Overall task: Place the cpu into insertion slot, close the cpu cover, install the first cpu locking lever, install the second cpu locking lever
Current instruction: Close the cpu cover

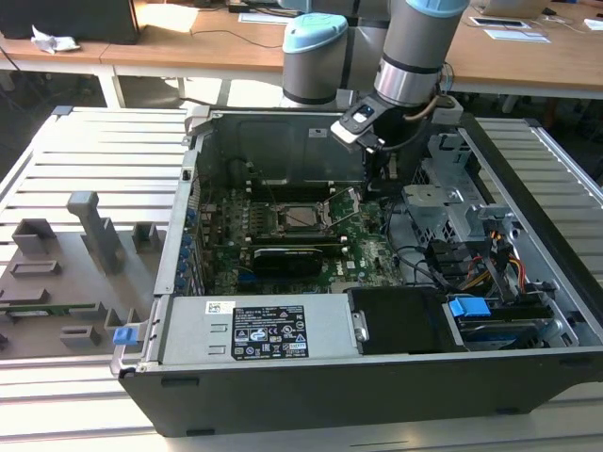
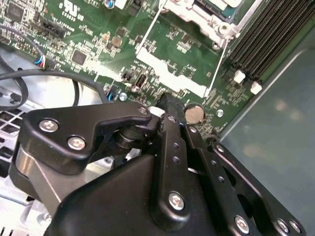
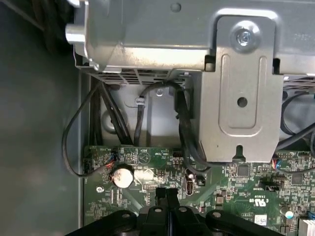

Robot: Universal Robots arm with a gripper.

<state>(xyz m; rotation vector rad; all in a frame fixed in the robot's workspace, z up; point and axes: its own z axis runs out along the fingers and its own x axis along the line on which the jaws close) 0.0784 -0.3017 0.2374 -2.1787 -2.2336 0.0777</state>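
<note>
Since the cpu (image 1: 303,217) looks to be sitting flat in the insertion slot (image 1: 280,218), silver top up, roughly mid-board in the open PC case (image 1: 311,377), I'd judge the seating step done. The cpu cover (image 1: 325,212) seems to stand open as a silver frame, swung up off the chip. The gripper (image 3: 167,195) is down inside the case on the exterior view's right of the socket, near it but apart from it. Its fingers are pressed together with nothing between them, tips hovering just over the green motherboard (image 3: 236,191), right beside the coin cell battery (image 3: 122,175). In the second wrist view two thin silver rods (image 2: 147,29) run out from the socket's corner toward the gripper. I take them for the side rails of the open cpu cover, and they look swung out rather than tucked down. Handling-wise, my guess is the chip is light, stiff and thin, and fragile on the contact side, so it's edges only, never the underside. The cover is thin sheet metal on a hinge, easy to bend if forced. The levers are springy wire, probably slippery for smooth pads, best caught at the bent end.
</note>
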